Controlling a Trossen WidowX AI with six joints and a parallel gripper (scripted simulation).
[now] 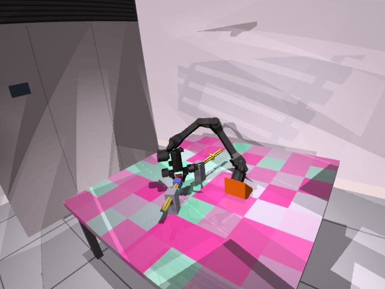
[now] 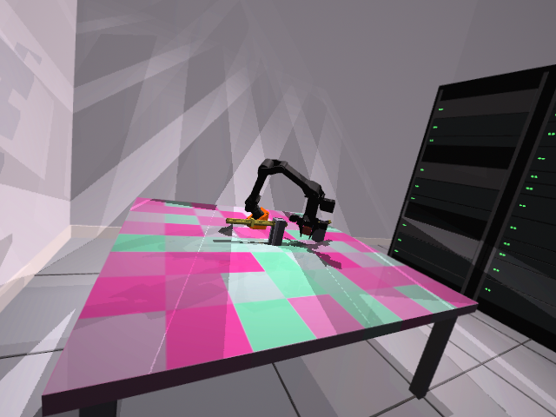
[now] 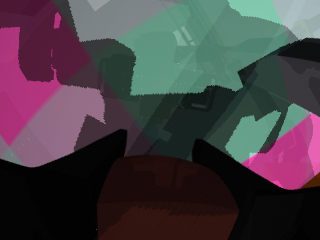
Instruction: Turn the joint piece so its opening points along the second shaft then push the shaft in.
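The red joint piece [image 1: 178, 176] [image 2: 306, 230] [image 3: 167, 195] sits between the fingers of my gripper [image 3: 160, 141], which is shut on it. A blue hinge part [image 1: 177, 181] links it to the first yellow shaft [image 1: 167, 203], which passes through the grey block [image 1: 174, 201]. The second yellow shaft [image 1: 216, 153] [image 2: 240, 221] runs through another grey block [image 1: 200, 175] [image 2: 276, 233]. Its far part carries a small cross-piece. The shaft's end near the joint is hidden behind the gripper. I cannot tell exactly where the joint's opening points.
The arm's orange base [image 1: 235, 188] [image 2: 263, 215] stands on the checkered table [image 1: 267, 214] [image 2: 197, 336], to the right of both blocks in the top view. The arm arches over the table between the base and the joint. Dark shadows lie below the gripper in the wrist view.
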